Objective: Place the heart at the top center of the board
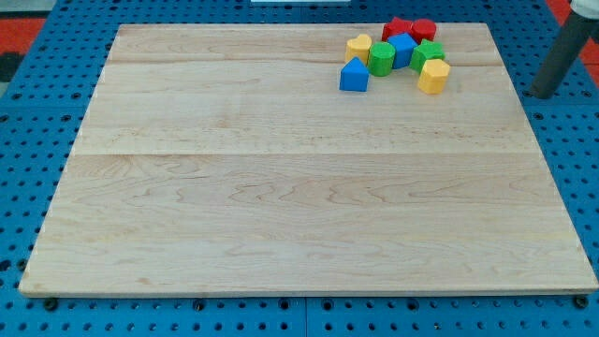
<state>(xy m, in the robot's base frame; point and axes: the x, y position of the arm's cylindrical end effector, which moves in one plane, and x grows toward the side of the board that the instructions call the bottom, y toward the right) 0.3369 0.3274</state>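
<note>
A pale wooden board (pixel 281 187) lies on a blue pegboard table (pixel 28 140). The yellow heart-shaped block (pixel 358 46) sits near the view's top, right of centre, touching a green cylinder (pixel 381 58) in a cluster. My tip (pixel 542 93), clawless, rests off the board's right edge, well apart.

The wooden board (pixel 281 187), pale and planked, lies on a blue pegboard table (pixel 56 56) that shows on all sides of it. All the blocks sit bunched toward one o'clock on the board. A blue block (pixel 354 76) with a peaked top marks the cluster's eight o'clock edge. A yellow heart (pixel 358 46) sits at its ten o'clock, touching a green cylinder (pixel 381 58). A second blue block (pixel 403 49) is central. Two red blocks (pixel 410 28), shapes hard to tell, hold twelve o'clock. A green block (pixel 429 53) and a yellow block (pixel 433 76) lie at four o'clock.
</note>
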